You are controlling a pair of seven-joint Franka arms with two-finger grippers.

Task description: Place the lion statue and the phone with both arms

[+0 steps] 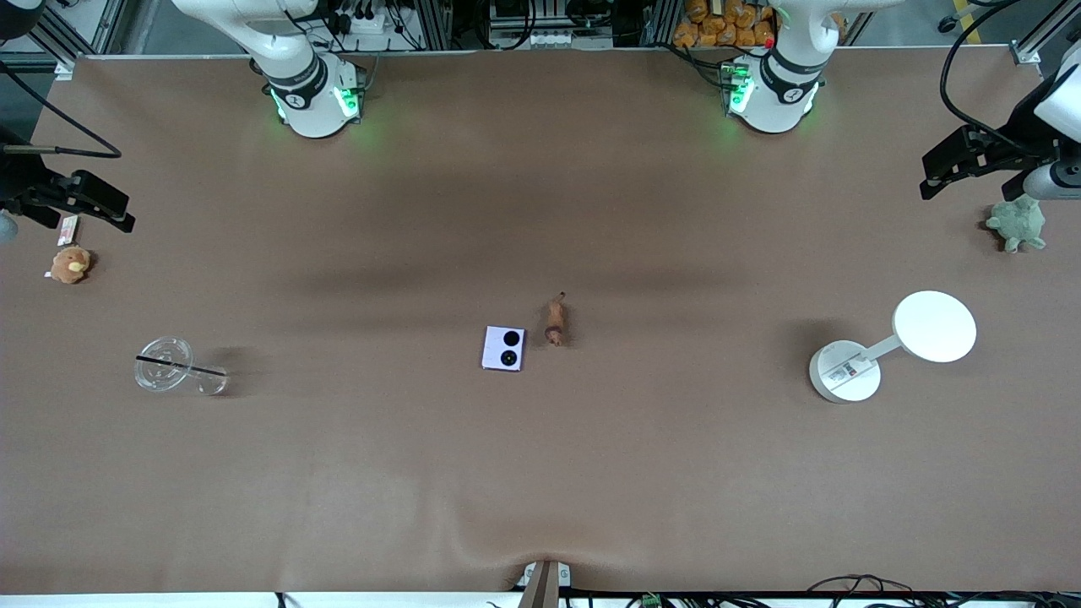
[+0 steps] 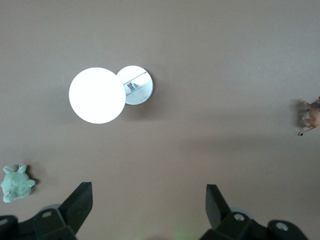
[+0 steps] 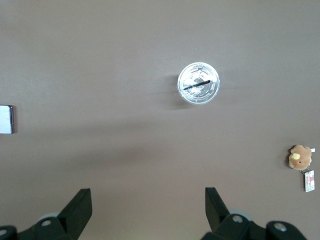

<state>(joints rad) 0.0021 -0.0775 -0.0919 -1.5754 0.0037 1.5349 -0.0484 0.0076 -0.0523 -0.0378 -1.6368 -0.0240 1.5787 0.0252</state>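
Note:
The phone [image 1: 504, 348], a pale lilac square with two black circles, lies flat at the table's middle. Its edge shows in the right wrist view [image 3: 6, 119]. The small orange-brown lion statue [image 1: 555, 321] lies beside it, toward the left arm's end, and also shows in the left wrist view [image 2: 312, 116]. My left gripper [image 1: 929, 176] hangs open and empty over the left arm's end of the table, close to a green plush; its own view [image 2: 149, 192] has bare table between the fingers. My right gripper [image 1: 118, 211] hangs open and empty over the right arm's end [image 3: 148, 196].
A white round-headed lamp [image 1: 853, 363] [image 2: 96, 95] stands toward the left arm's end, the green plush [image 1: 1018, 224] [image 2: 15, 183] farther from the camera. At the right arm's end are a clear cup with a black straw [image 1: 173, 366] [image 3: 198, 83] and a tan plush [image 1: 70, 264] [image 3: 300, 156].

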